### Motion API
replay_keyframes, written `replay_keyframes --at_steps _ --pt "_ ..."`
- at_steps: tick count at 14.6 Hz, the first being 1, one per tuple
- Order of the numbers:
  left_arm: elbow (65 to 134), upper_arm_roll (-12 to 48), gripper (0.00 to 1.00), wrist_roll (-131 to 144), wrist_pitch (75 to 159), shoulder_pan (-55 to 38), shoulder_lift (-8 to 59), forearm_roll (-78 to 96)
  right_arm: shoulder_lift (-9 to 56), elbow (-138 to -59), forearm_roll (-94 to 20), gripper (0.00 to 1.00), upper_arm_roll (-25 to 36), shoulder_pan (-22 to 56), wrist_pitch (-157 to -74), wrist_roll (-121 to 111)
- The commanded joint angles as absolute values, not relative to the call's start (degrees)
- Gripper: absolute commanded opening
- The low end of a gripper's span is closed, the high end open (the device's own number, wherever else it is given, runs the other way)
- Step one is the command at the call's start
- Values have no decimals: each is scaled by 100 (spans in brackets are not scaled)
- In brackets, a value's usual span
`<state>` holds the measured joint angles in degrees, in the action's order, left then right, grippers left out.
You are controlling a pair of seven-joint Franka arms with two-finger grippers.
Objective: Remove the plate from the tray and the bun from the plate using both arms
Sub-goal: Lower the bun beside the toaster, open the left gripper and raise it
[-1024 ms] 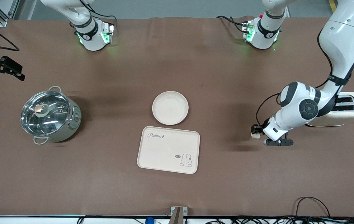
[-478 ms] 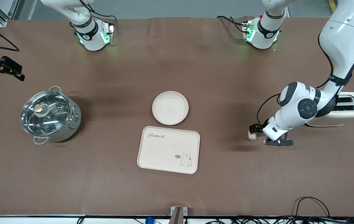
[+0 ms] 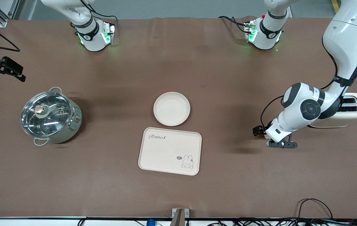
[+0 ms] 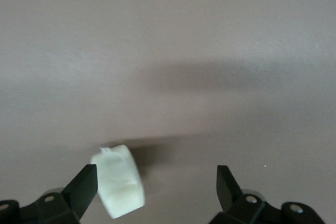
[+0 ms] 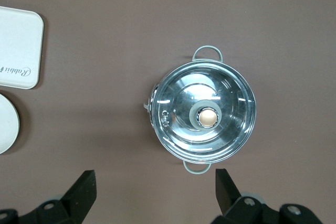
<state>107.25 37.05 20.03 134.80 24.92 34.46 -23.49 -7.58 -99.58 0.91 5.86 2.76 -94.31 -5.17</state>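
I see the bun [image 4: 119, 181] on the table between the left gripper's [image 4: 157, 184] spread fingers, touching neither; right gripper [image 5: 152, 190] waits, fingers apart.

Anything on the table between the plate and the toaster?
In the front view, only the left hand hangs over that stretch between the plate and the toaster; the bun lies on the table there, mostly hidden under the hand.

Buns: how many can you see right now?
1. The bun lies on the table between the open left claw's fingers, beside the toaster. Others may be hidden in the lidded pot.
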Motion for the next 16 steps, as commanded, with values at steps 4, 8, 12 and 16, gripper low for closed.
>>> replay_keyframes --at_steps 4,8,12,16 --pt "8547 4639 100 1942 10481 2522 3155 -2391 -765 -9888 97 100 580 308 -9395 -501" --pt "8130 4790 100 1942 9967 2558 2621 -2006 -765 -9896 97 100 580 299 -9404 -501" --pt "8121 3056 100 1777 9732 1524 1479 -908 -765 -9923 97 100 580 308 -9352 -501" --pt "8200 1568 100 329 9301 810 652 -325 -765 -9932 97 100 580 299 -9360 -492"
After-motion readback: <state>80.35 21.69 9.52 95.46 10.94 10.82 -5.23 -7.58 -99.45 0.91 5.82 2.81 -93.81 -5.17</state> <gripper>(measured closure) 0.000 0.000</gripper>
